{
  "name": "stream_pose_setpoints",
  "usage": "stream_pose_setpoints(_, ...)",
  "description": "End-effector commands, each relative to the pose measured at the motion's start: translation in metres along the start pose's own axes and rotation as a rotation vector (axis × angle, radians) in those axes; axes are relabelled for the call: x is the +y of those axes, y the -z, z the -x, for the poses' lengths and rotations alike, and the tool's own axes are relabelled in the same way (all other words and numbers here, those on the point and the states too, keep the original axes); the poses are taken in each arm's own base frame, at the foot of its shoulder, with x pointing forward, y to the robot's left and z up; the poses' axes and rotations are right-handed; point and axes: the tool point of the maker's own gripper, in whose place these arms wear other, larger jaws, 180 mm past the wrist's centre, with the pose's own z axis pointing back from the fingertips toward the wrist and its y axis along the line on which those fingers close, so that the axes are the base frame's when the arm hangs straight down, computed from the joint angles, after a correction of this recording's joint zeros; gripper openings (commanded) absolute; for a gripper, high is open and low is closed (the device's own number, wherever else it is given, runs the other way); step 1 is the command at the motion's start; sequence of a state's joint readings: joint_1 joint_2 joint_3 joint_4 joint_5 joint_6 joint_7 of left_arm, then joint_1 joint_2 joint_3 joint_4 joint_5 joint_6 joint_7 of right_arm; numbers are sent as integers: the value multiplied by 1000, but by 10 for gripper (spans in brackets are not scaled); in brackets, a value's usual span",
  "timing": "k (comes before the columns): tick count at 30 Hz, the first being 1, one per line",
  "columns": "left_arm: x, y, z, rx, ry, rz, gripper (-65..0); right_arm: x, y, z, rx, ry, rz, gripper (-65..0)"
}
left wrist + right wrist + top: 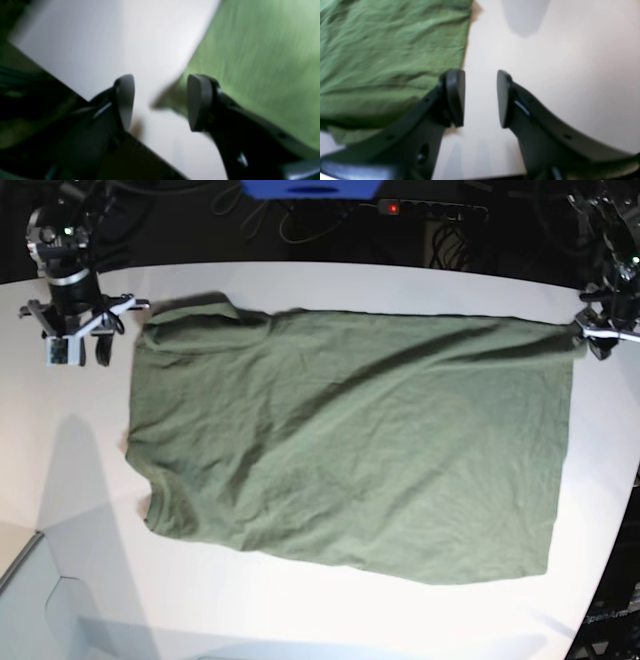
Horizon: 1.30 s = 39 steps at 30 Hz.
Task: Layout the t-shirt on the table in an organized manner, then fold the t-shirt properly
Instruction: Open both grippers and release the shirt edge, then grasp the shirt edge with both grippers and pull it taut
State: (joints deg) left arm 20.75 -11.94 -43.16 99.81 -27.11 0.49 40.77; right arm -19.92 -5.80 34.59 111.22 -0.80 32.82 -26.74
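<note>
Olive t-shirt (pixel 350 440) lies spread flat across white bench (pixel 60 480), wrinkled; layout approx done, no fold yet. Left pincer (pixel 160 102) & right pincer (pixel 480 98) both parted, empty, at shirt's far corners.

Overall light: bright and even over the table (pixel 300 620) in the base view; the surroundings beyond its far edge were dark.
Shadows: soft grey shapes lay on the table at the base view's lower left, and a faint grey patch showed at the top of the right wrist view.
Glare: mild washout on the white surface in the left wrist view.
Blur: the left wrist view was heavily smeared, and the t-shirt (pixel 262 62) showed only streaks.
Focus: in the right wrist view the t-shirt's wrinkles were soft but readable; the close black fingers (pixel 456 97) were slightly fuzzy.
Sharpness: the base view was the clearest.
</note>
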Motion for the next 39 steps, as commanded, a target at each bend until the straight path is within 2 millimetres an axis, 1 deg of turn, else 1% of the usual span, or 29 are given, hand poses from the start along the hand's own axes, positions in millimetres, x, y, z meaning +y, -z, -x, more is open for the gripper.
stream_pose_setpoints(1,-13,-3,-29,-84,-2,36,-319,-2,2,-20,-62,-8,-2,-428)
stream_pose_setpoints(3,-29,-6,-52,-148,-16,68,-319,6,17,-36,-70,-21,-31,-428)
stream_pose_setpoints(5,-64,-4,-64,-184,-27,143,-321,13,33,-53,-71,-46,-63,-432)
stream_pose_setpoints(6,-78,-3,-67,-190,-23,173,-325,18,41,-58,-66,-48,-82,-433)
stream_pose_setpoints(8,-116,1,-70,-192,-13,256,-373,32,61,-69,-64,-40,-126,-435)
stream_pose_setpoints(9,-134,6,-67,-176,-9,295,-419,34,71,-73,-59,-34,-138,-443)
stream_pose_setpoints(11,-162,18,-56,-130,2,350,-515,38,88,-71,-24,-29,-163,-479)
stream_pose_setpoints(13,-181,32,-37,-65,14,381,-585,44,101,-67,8,-16,-186,-540)
stream_pose_setpoints(14,-185,38,-29,-38,16,385,-605,43,106,-62,25,-11,-192,-569)
stream_pose_setpoints(16,-182,54,-14,20,2,365,-643,48,115,-50,61,3,-212,-634)
stream_pose_setpoints(17,-179,63,-5,53,-6,350,-650,48,118,-45,77,6,-218,-650)
stream_pose_setpoints(19,-169,81,13,114,-23,315,-649,48,123,-34,111,12,-225,-650)
stream_pose_setpoints(21,-154,94,27,136,-27,274,-649,49,123,-23,139,19,-232,-650)
stream_pose_setpoints(23,-142,101,34,146,-19,247,-649,50,120,-9,168,19,-235,-650)
stream_pose_setpoints(24,-140,102,38,156,-9,243,-649,51,117,-3,178,16,-238,-650)
stream_pose_setpoints(25,-139,101,43,168,-5,240,-649,51,115,2,188,13,-239,-650)
stream_pose_setpoints(28,-112,96,66,213,29,199,-649,56,100,28,237,-11,-251,-650)
stream_pose_setpoints(30,-103,88,84,256,53,192,-649,62,86,41,256,-44,-265,-650)
stream_pose_setpoints(31,-97,83,89,270,67,188,-649,66,76,47,265,-63,-276,-650)
stream_pose_setpoints(32,-92,76,91,277,81,185,-649,70,66,50,265,-84,-283,-650)
stream_pose_setpoints(33,-86,69,95,285,88,181,-649,75,54,49,253,-108,-292,-650)
stream_pose_setpoints(34,-81,63,96,283,95,176,-649,80,45,47,242,-129,-304,-650)
stream_pose_setpoints(36,-66,50,84,243,102,156,-649,91,25,44,222,-171,-329,-650)
stream_pose_setpoints(39,-58,40,65,183,103,145,-649,91,15,22,161,-200,-320,-650)
